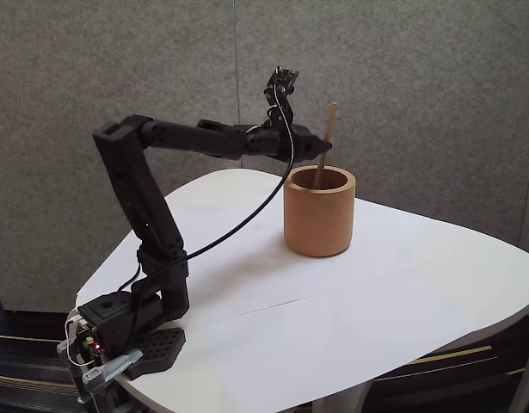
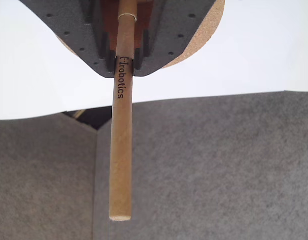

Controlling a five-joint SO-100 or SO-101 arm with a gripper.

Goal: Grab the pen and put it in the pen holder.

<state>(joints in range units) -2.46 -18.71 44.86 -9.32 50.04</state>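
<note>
The pen (image 1: 330, 122), a light-brown stick, stands nearly upright with its lower end inside the mouth of the pen holder (image 1: 320, 215), an orange-tan cup on the white table (image 1: 376, 301). My gripper (image 1: 320, 148) reaches in from the left just above the cup's rim and is shut on the pen's shaft. In the wrist view the black jaws of the gripper (image 2: 124, 70) clamp the pen (image 2: 121, 150), which bears dark printed lettering. Part of the cork-like pen holder (image 2: 206, 37) shows behind the jaws.
The arm's base (image 1: 131, 335) is clamped at the table's front left corner. A black cable (image 1: 247, 219) loops from the wrist down to the base. A grey felt wall (image 1: 419, 86) stands close behind the table, whose rounded edge (image 1: 470, 348) curves along the right.
</note>
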